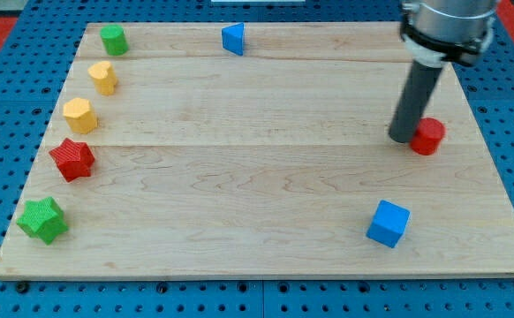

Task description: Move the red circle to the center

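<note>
The red circle (429,136) is a short red cylinder lying near the view's right edge of the wooden board (257,185), at mid height. My tip (403,139) stands just to the view's left of the red circle, touching or almost touching its side. The dark rod rises from there to the arm's body at the view's top right and hides a little of the circle's left edge.
A blue cube (388,223) lies below the tip. A blue triangle (233,39) is at the top middle. Down the left edge lie a green cylinder (113,40), a yellow heart (103,77), a yellow hexagon (79,116), a red star (72,159) and a green star (42,219).
</note>
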Tool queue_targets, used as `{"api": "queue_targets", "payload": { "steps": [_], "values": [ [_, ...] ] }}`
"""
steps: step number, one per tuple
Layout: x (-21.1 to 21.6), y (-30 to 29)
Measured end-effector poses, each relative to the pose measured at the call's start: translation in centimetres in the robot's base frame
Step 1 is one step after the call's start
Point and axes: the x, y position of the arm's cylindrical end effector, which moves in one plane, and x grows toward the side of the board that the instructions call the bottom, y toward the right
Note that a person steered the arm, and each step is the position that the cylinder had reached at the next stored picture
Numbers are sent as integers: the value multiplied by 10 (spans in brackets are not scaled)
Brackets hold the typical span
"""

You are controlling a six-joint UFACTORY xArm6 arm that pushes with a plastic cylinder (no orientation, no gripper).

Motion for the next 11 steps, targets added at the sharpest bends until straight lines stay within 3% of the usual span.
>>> {"api": "queue_targets", "payload": {
  "steps": [2,3,4,6,7,8,9,10,11],
  "values": [
    [63,-27],
    [52,75],
    [-4,70],
    [-17,-122],
    [-17,-39],
    [12,-16],
    [44,-82],
    [-2,-120],
    [-15,-135]
  ]
}}
